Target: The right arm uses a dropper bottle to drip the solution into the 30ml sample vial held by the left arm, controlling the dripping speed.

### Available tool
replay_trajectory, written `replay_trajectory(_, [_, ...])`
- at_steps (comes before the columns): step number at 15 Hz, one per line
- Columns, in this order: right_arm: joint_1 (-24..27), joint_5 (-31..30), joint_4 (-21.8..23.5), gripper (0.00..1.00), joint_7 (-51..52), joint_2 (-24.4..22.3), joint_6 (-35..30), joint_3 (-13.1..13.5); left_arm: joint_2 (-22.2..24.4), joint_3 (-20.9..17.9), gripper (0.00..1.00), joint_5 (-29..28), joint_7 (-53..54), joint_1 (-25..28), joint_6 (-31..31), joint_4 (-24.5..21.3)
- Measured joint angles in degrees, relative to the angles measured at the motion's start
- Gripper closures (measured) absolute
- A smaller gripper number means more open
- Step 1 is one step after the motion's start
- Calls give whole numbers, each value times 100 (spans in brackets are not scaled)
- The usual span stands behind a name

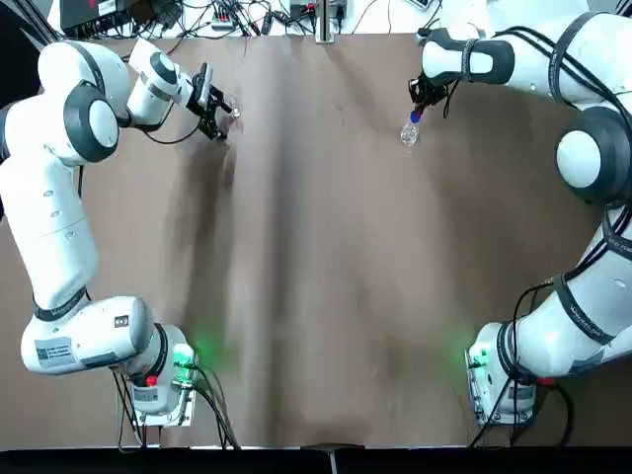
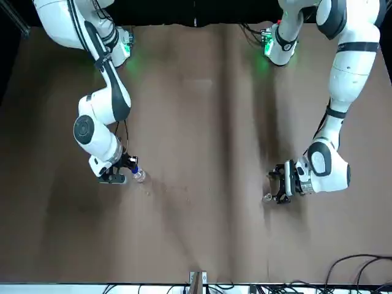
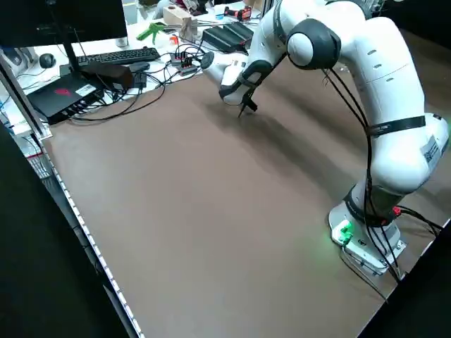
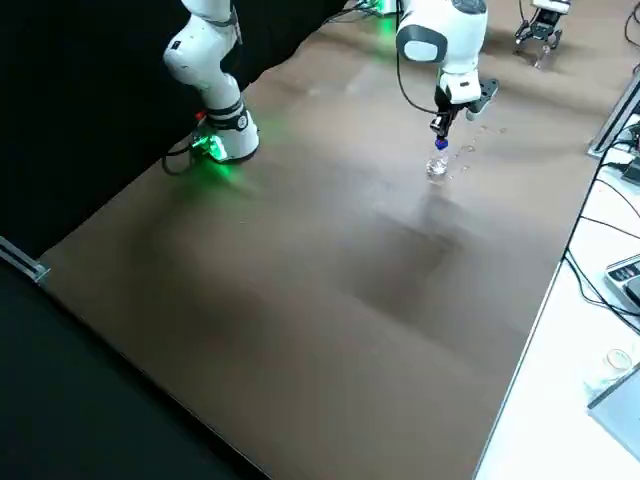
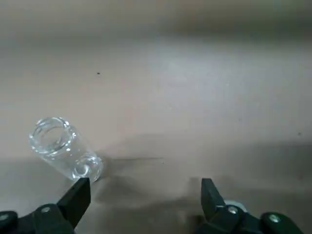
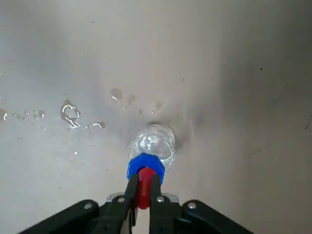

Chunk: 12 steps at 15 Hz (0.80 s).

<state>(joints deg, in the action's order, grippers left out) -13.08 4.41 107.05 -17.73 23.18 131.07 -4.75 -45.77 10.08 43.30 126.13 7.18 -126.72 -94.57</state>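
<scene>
Right gripper (image 6: pixel 145 179), at the far right of the table (image 1: pixel 326 247): narrow, pinching the red bulb (image 6: pixel 145 187) of the dropper bottle (image 6: pixel 154 141). Blue collar (image 6: pixel 146 162) just beyond the fingertips, clear glass body below it. Whether the base touches the table: cannot tell.

Outward from there: wet drops (image 6: pixel 70 114) on the tabletop beside the bottle.

Left gripper (image 5: pixel 146 182), low over the far left of the table: wide, nothing between the fingers. Sample vial (image 5: pixel 66 148) on the table near one fingertip, mouth uncovered, seemingly upright. The two work sites lie well apart.

Step in hand, as judged: securing both vessels; no transfer under way. Next: left gripper should shift until the vial sits between its fingers, then close gently and keep the mouth up. Right should draw the dropper out and carry it over that mouth before any squeeze. Risks: toppling the light vial; too firm a pinch on the bulb, giving uncontrolled drops
</scene>
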Motion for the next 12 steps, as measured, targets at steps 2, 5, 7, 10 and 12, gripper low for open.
replay_trajectory(2, [0, 0, -23, 87, 0, 0, 0, 2, 3, 6, 0, 0, 48, -30, -106, 3])
replay_trajectory(5, [0, -5, -37, 89, 0, 0, -1, 4, 6, 8, 0, 0, 102, -53, -338, 15])
replay_trajectory(7, [0, -8, -38, 94, 0, 0, -8, 4, 7, 14, 0, 127, 102, -94, -452, 77])
replay_trajectory(10, [0, -14, -38, 95, -66, 0, -13, 5, 6, 15, 0, 419, 97, -198, -490, 159])
replay_trajectory(12, [0, -21, -38, 95, -123, 0, -14, 5, -6, 13, 0, 667, 97, -257, -494, 165])
